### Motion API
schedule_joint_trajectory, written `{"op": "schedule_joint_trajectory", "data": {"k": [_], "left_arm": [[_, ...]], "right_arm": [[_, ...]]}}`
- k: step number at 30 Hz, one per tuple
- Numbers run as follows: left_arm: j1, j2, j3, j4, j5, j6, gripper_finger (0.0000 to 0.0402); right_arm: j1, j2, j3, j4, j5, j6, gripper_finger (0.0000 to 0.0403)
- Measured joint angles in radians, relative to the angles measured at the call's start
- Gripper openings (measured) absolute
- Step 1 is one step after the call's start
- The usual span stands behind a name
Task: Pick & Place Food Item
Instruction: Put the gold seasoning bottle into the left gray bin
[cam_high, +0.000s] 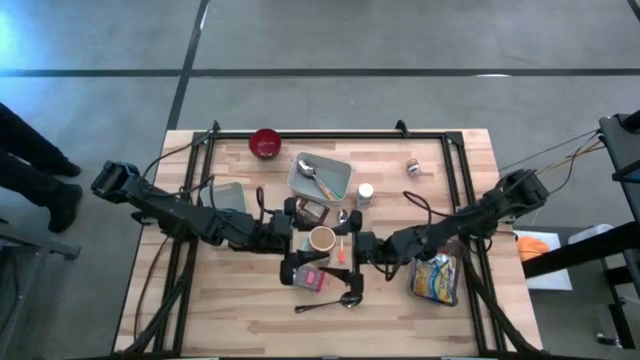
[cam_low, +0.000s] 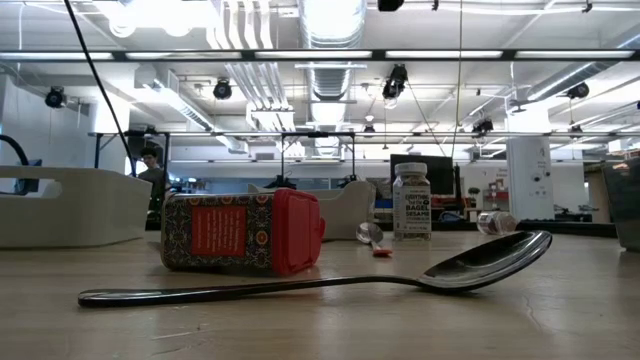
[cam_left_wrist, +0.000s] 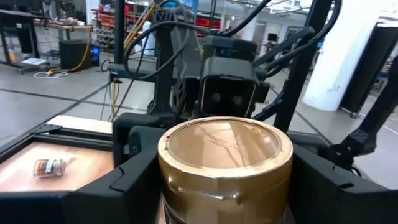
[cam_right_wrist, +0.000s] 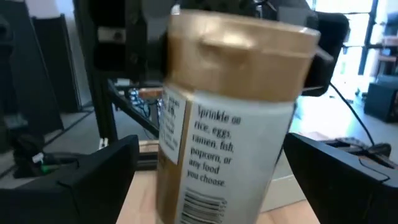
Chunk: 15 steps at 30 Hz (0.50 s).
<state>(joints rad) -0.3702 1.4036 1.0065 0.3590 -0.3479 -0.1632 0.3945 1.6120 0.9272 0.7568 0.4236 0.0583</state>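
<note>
A seasoning jar (cam_high: 322, 240) with a gold lid and a white printed label is held above the middle of the table. My left gripper (cam_high: 305, 240) comes from the left and is shut on it. In the left wrist view the jar's lid (cam_left_wrist: 225, 146) fills the space between the fingers. My right gripper (cam_high: 362, 247) faces it from the right and is open. Its fingers (cam_right_wrist: 93, 171) stand on either side of the jar (cam_right_wrist: 230, 124) with a gap on each side. The low view shows neither gripper nor the jar. My left gripper pinches the jar's gold lid (cam_left_wrist: 166, 186) between its two fingers (cam_left_wrist: 134, 168). The fingers lie level and come from the table's left. The jar stands upright in the hold, lid up, and the low view shows nothing of it on the table top.
Below the jar lies a red spice tin (cam_low: 240, 232) on its side, with a long spoon (cam_low: 330, 283) nearer the front edge. A grey tray (cam_high: 340, 182) with a spoon, a red bowl (cam_high: 265, 143), a small white jar (cam_high: 366, 193) and a snack bag (cam_high: 437, 278) are around.
</note>
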Motion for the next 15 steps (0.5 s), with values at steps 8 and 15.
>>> {"op": "schedule_joint_trajectory", "data": {"k": [8, 15], "left_arm": [[0.004, 0.003, 0.000, 0.018, 0.011, 0.000, 0.0264], [0.006, 0.042, 0.003, 0.042, 0.035, -0.001, 0.0264]], "right_arm": [[-0.021, 0.051, 0.032, 0.035, -0.039, -0.021, 0.0398], [-0.023, 0.067, 0.061, -0.011, -0.058, -0.032, 0.0391]]}}
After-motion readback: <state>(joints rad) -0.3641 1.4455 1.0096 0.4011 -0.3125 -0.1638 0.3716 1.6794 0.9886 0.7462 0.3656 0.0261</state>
